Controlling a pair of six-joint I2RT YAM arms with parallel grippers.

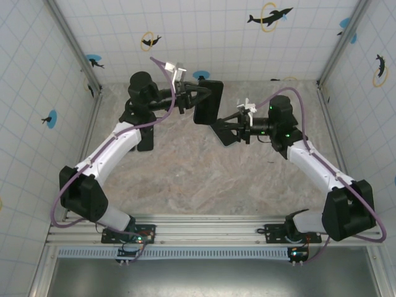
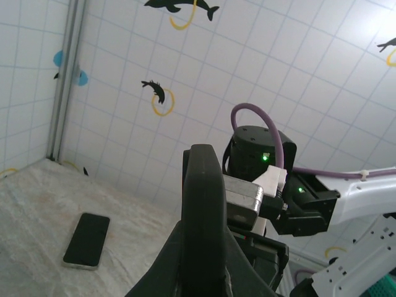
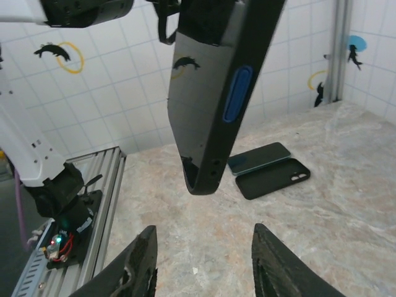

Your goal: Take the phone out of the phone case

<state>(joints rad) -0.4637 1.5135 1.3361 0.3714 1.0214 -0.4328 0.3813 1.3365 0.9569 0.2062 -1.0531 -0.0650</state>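
1. Edge-on and close to the left wrist camera, the phone case (image 2: 201, 198) stands upright as a matt black slab. The left gripper (image 2: 203, 253) pinches its upper part, jaws drawn in tight against both faces.
2. In the right wrist view the case hangs tilted in the air above the table (image 3: 322, 247). It has a black rim, a blue oblong side button and small round holes near its lowest corner. Its glossy dark broad face mirrors a dolphin shape. Whether that face is a screen I cannot tell.
3. From above, it sits raised between the two arms, toward the back wall.
4. The right gripper (image 3: 203, 230) is below it and apart from it, fingers partly open with bare table between them.
5. Beyond, a loose phone (image 3: 258, 158) lies flat, just beside an empty case (image 3: 273, 178) with its camera cut-outs showing.
6. The left wrist view shows a dark handset (image 2: 86, 240) flat on the table, toward a wall corner.
7. The tiled walls (image 2: 297, 55) carry black dolphin stickers (image 1: 269, 17) ringed in yellow.
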